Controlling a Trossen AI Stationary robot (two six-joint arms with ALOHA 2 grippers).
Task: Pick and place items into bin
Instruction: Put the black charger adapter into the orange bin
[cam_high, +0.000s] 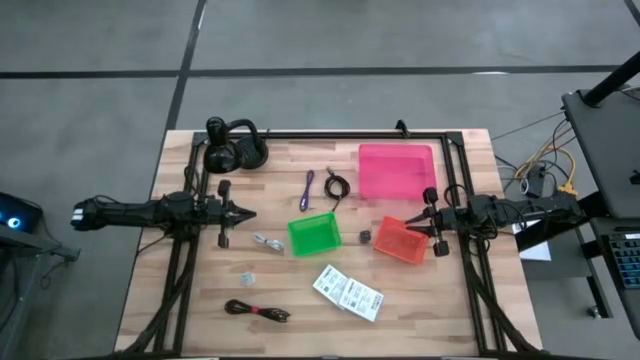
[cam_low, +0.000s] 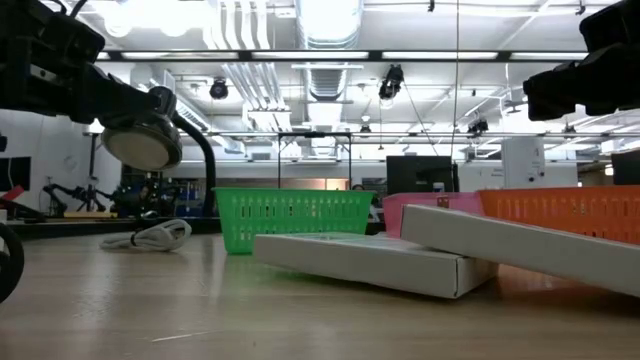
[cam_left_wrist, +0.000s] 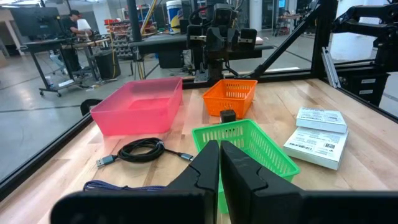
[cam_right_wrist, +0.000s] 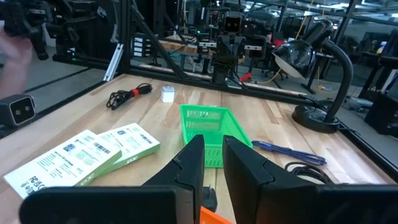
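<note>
Left gripper (cam_high: 243, 213), fingers closed and empty, hovers near the worktop's left edge. Centre: green basket (cam_high: 314, 234), purple cable (cam_high: 308, 188) toward the far edge, white packets (cam_high: 347, 292) toward the near edge. Right gripper (cam_high: 412, 224), nearly closed, empty, over the orange basket (cam_high: 401, 241).

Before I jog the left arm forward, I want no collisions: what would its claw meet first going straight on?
Probably the right claw. The left claw, fingers shut, points across the table straight at it. It is high enough that it should pass over the green basket's rim toward the orange basket beyond.

two dark arms – black, jointed, slim
</note>
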